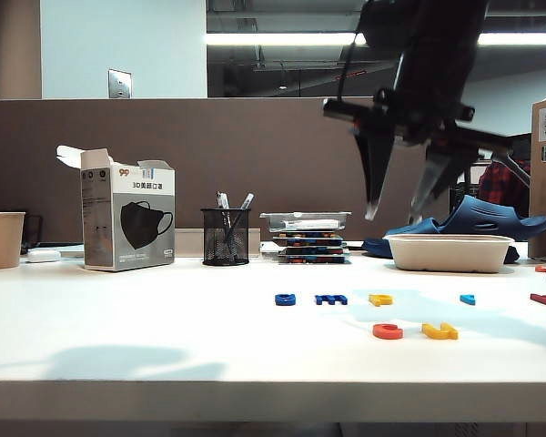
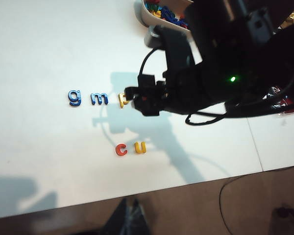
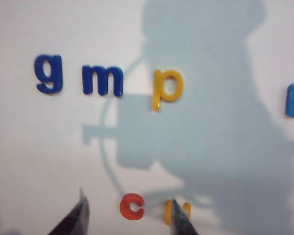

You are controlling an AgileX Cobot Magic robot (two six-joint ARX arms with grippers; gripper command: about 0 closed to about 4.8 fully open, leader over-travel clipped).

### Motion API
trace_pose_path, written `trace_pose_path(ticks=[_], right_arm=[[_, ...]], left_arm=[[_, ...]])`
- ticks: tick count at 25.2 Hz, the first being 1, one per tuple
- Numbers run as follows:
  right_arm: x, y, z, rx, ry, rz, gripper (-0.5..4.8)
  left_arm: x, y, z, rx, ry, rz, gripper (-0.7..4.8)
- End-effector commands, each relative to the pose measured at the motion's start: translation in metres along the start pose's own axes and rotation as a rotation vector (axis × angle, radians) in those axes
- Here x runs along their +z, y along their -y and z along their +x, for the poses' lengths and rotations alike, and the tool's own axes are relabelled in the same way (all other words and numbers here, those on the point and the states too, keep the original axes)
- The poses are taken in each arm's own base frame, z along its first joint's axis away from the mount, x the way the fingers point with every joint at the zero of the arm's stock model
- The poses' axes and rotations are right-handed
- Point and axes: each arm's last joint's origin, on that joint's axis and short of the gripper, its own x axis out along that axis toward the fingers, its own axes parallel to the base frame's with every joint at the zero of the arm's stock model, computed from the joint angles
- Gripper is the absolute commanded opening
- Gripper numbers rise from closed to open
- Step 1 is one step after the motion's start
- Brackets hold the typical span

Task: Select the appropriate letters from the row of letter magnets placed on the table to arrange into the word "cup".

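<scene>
In the exterior view we see the right end effector hanging high above the glossy white worktop, fingers apart and empty. In the left wrist view the right arm half hides the yellow p; the left end effector itself shows at the bottom edge. In the right wrist view the flat red c lies beside the yellow u, which a fingertip partly covers.

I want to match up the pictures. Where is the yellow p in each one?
Exterior view: the yellow p lies in the back row, right of the blue m, below the raised, open right end effector.
Left wrist view: only the yellow p's edge shows beside the blue m; the right arm covers the rest.
Right wrist view: the yellow p lies whole, above centre.
Shared landmark: the red c.
</scene>
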Motion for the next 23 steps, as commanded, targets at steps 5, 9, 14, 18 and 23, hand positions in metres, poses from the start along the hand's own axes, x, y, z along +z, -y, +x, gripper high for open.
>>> trace_pose_path(ticks=[5,9,14,18,23], right_arm=[[0.021,-0.011,-0.022,-0.002,0.058,-0.027,3.01],[0.033,-0.015,-0.015,-0.033,0.025,-0.033,3.01],[0.040,-0.016,-0.001,-0.077,0.007,-0.048,3.01],[0.042,-0.014,0.013,-0.098,-0.026,-0.052,3.01],[0.044,-0.013,0.039,-0.117,-0.076,-0.077,3.01]], left_arm=[[0.001,0.000,-0.001,-0.001,0.008,0.001,-0.05],[0.001,0.000,-0.001,-0.001,0.008,0.001,-0.05],[0.001,0.000,-0.001,-0.001,0.008,0.001,-0.05],[0.001,0.000,-0.001,-0.001,0.008,0.002,-0.05],[0.001,0.000,-0.001,-0.001,0.008,0.002,-0.05]])
